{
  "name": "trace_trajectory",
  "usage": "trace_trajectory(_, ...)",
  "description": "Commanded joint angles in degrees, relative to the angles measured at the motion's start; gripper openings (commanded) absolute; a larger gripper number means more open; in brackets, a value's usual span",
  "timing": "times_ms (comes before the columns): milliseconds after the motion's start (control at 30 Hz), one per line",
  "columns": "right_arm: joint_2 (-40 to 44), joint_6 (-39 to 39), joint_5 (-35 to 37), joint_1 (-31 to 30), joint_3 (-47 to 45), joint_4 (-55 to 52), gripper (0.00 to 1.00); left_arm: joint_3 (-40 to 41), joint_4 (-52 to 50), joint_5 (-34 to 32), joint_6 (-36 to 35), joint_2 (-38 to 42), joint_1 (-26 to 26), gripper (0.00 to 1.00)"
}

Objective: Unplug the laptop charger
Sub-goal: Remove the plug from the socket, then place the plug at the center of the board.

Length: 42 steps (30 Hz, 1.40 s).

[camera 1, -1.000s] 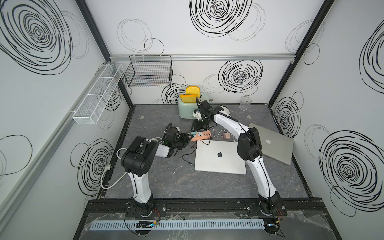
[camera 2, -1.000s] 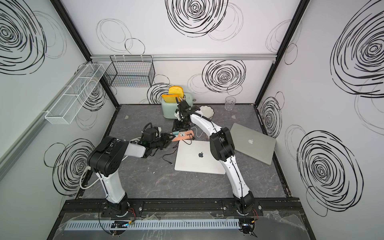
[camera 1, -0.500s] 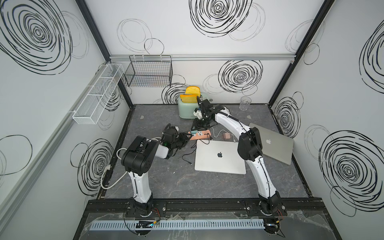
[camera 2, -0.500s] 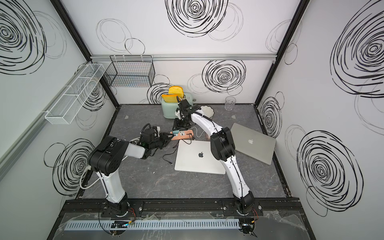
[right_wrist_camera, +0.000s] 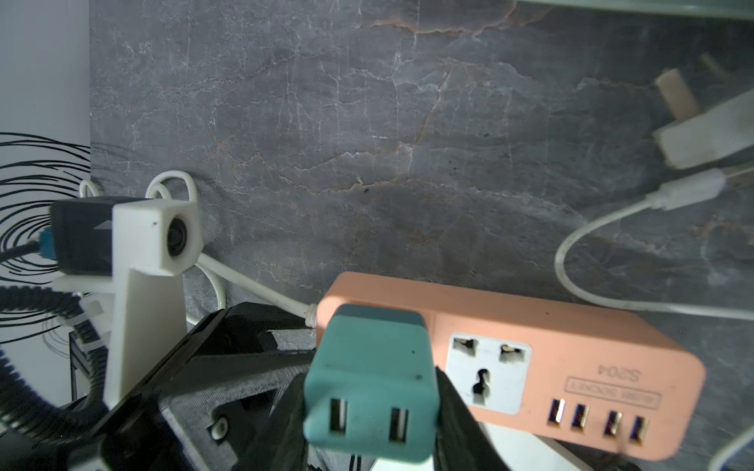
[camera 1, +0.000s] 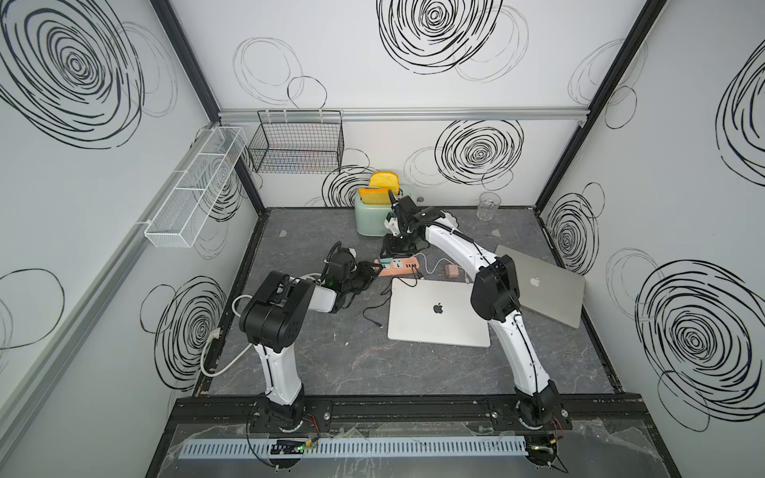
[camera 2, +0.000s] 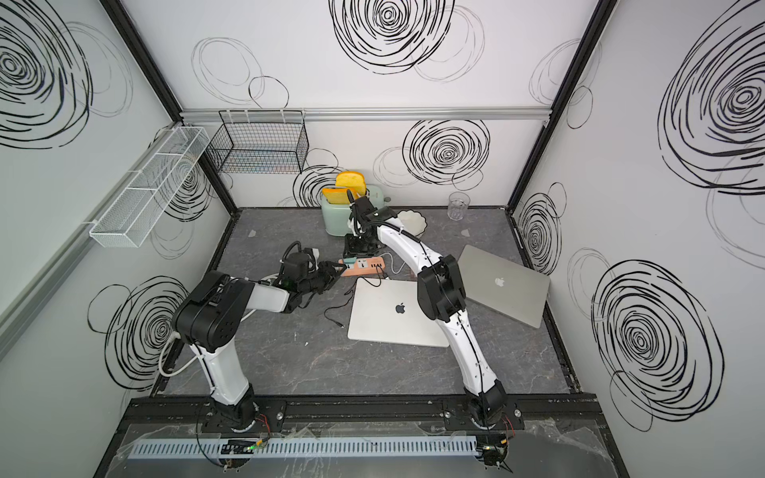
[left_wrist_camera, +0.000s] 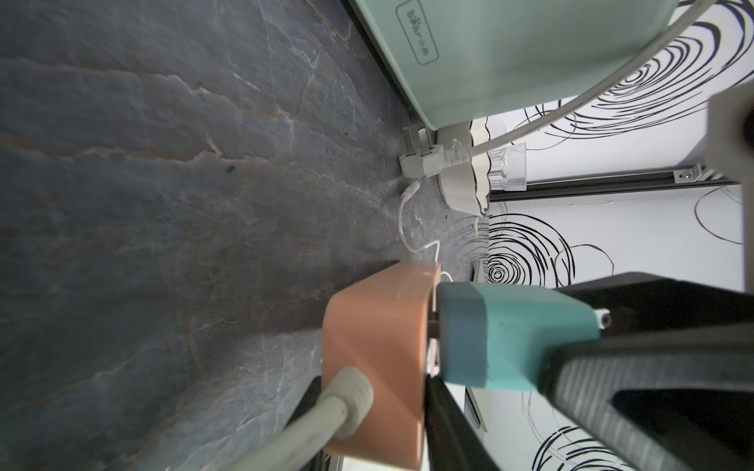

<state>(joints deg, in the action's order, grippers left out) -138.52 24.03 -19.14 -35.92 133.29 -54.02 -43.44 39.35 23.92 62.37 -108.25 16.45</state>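
The laptop charger (right_wrist_camera: 369,379), a teal block, stands in the end socket of the salmon power strip (right_wrist_camera: 530,363), behind the silver laptop (camera 1: 439,310). My right gripper (right_wrist_camera: 371,412) is shut on the charger, with a black finger on each side. In the left wrist view a narrow gap with a prong across it shows between the charger (left_wrist_camera: 510,334) and the strip (left_wrist_camera: 375,359). My left gripper (left_wrist_camera: 375,420) is shut on the strip's cable end. Both top views show the two grippers at the strip's left end.
A mint toaster (camera 1: 372,219) stands behind, its loose white plug (left_wrist_camera: 424,159) lying beside it. A second laptop (camera 1: 538,285), a pink adapter (camera 1: 450,271), a glass (camera 1: 487,205), a white bowl (camera 2: 412,221) and a loose black cable (camera 1: 374,314) lie around.
The power strip, with the charger in it, has shifted slightly toward the back. Both grippers hold as before.
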Motion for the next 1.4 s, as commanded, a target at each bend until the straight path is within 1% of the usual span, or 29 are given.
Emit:
trace_trajectory(0,2.9,0.9,-2.7,-1.2,1.5,3.6,0.19,2.2,-12.3,-6.7,-2.2,-2.9,-0.3,0.0)
trace_trajectory(200,3.3,1.5,-4.7,-2.1,1.4,5.8,0.19,2.2,-11.4,-5.1,0.4,-4.0,-1.2,0.0)
trace_trajectory(367,3.3,2.7,-6.9,-1.9,1.4,6.8,0.2,1.8,-12.8,-5.6,-0.4,-5.0,-1.8,0.0)
trace_trajectory(500,4.4,3.9,-11.2,-1.8,-0.4,11.7,0.2,1.8,-13.8,-6.2,-1.6,-5.5,-1.9,0.0)
trace_trajectory(533,4.6,4.0,-11.3,-1.9,-0.8,12.6,0.2,1.9,-14.1,-6.5,-1.9,-5.3,-1.9,0.0)
trace_trajectory(600,4.7,3.4,-10.3,-2.0,-0.8,12.2,0.2,2.4,-13.5,-6.7,-1.9,-5.2,-2.0,0.0)
trace_trajectory(700,4.3,2.2,-6.5,-1.8,-0.4,8.6,0.2,2.7,-12.6,-6.1,-1.8,-5.3,-2.2,0.0)
trace_trajectory(900,6.0,0.4,-3.1,2.0,-2.6,5.1,0.19,2.9,-12.4,-5.3,-3.1,-3.6,-3.2,0.0)
trace_trajectory(967,7.2,-0.4,-2.7,3.6,-4.9,4.2,0.19,3.3,-11.6,-4.5,-2.8,-3.2,-3.8,0.02)
trace_trajectory(1033,9.3,-1.7,-1.3,4.6,-9.0,4.2,0.19,3.8,-10.6,-3.8,-2.3,-2.9,-4.4,0.02)
trace_trajectory(1133,13.3,-2.8,0.7,5.7,-17.3,6.0,0.19,3.6,-11.1,-3.0,-3.1,-2.7,-5.0,0.02)
trace_trajectory(1167,14.5,-2.8,0.9,6.3,-20.1,7.2,0.19,3.3,-12.2,-2.9,-3.7,-2.6,-5.1,0.07)
trace_trajectory(1233,16.4,-2.6,0.8,7.6,-24.8,9.7,0.19,3.4,-13.4,-2.9,-4.4,-2.4,-5.4,0.09)
trace_trajectory(1300,18.4,-1.7,-1.3,9.2,-30.5,15.4,0.19,3.6,-13.7,-2.2,-4.4,-2.7,-5.5,0.13)
trace_trajectory(1367,19.2,-0.4,-2.5,10.3,-34.5,18.5,0.2,3.6,-14.0,-1.7,-4.1,-3.0,-5.5,0.18)
